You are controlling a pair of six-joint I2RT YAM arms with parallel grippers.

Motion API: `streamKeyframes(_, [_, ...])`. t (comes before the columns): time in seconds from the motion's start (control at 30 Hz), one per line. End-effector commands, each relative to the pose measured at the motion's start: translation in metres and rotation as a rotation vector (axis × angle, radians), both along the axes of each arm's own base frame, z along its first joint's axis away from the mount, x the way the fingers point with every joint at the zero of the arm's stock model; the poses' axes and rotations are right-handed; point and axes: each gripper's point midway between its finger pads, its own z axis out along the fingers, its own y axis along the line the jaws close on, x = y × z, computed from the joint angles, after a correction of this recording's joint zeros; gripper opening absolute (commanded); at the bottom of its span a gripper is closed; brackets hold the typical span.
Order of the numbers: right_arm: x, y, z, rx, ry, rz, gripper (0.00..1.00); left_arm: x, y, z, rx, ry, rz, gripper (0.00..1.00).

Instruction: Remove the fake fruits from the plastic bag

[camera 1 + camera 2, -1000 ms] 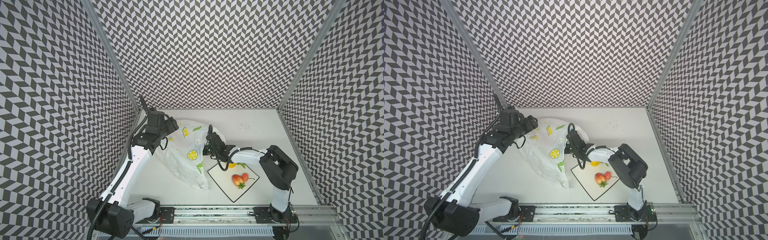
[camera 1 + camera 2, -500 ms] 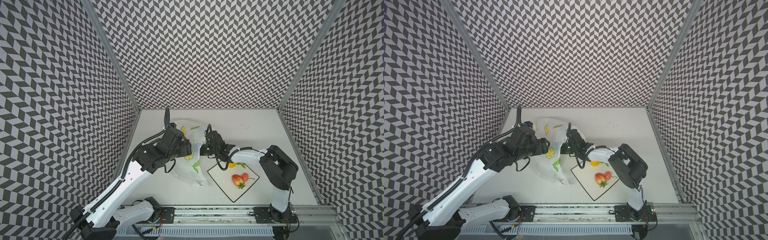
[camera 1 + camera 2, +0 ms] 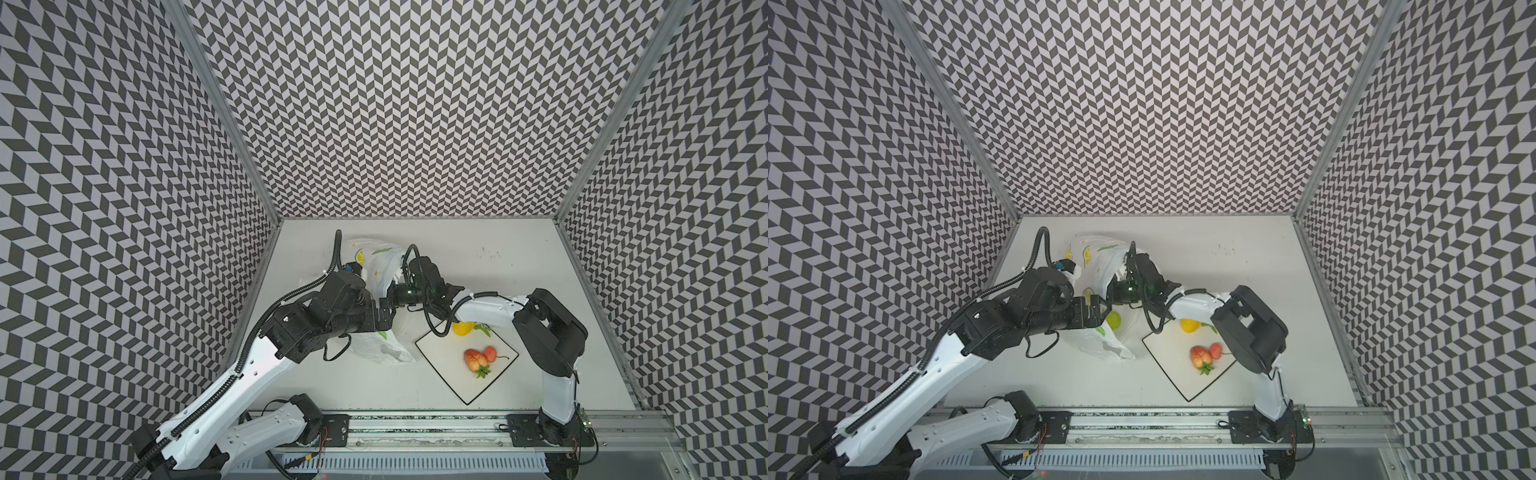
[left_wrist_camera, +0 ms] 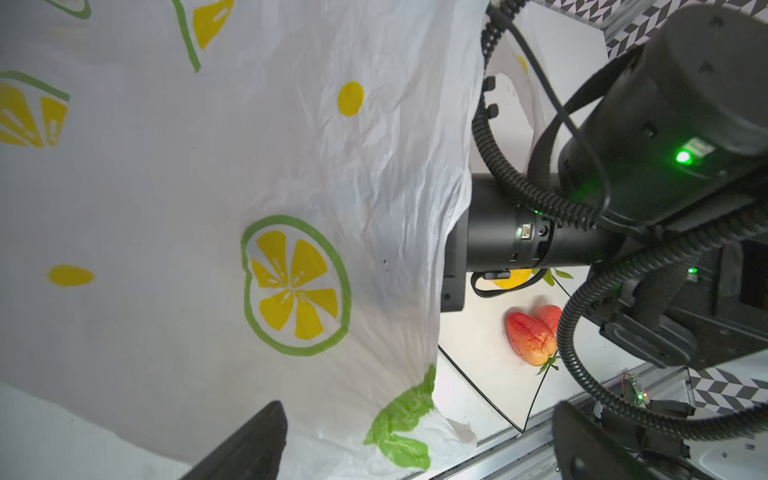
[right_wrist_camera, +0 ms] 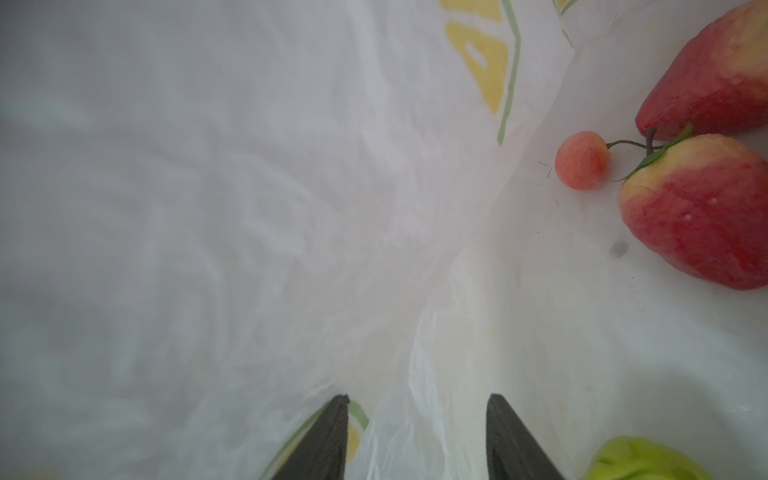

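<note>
- The left gripper (image 4: 417, 409) is spread wide open beside the plastic bag (image 4: 208, 187).
- The right gripper (image 5: 417, 399) is seen inside the bag with its jaws apart and nothing clamped.
- A cherry (image 5: 582, 160) and a pear (image 5: 640, 461) are seen inside the bag.
- A lemon (image 3: 462, 328), a strawberry and a cherry are laid on the plate (image 3: 446, 368).

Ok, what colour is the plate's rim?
Black, edging the white plate; clearest in a top view.
</note>
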Motion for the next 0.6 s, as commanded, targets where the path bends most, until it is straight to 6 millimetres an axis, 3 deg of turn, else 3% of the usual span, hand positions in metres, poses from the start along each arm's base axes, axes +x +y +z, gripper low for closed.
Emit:
streamKeyframes(0.0, [0.001,0.008,0.013,0.042,-0.005,0.009,0.52,0.004,0.007,-0.012,0.089,0.013,0.018,1.00])
streamKeyframes(0.17, [0.000,0.009,0.015,0.046,-0.002,0.015,0.53,0.016,0.002,-0.016,0.167,0.005,0.016,1.00])
streamKeyframes(0.33, [-0.002,0.011,0.021,0.061,-0.006,0.026,0.53,0.013,0.004,-0.028,0.256,0.020,0.011,0.96])
streamKeyframes(0.57, [-0.002,0.012,0.026,0.078,0.001,0.028,0.53,0.015,0.015,-0.044,0.360,0.039,0.023,0.77])
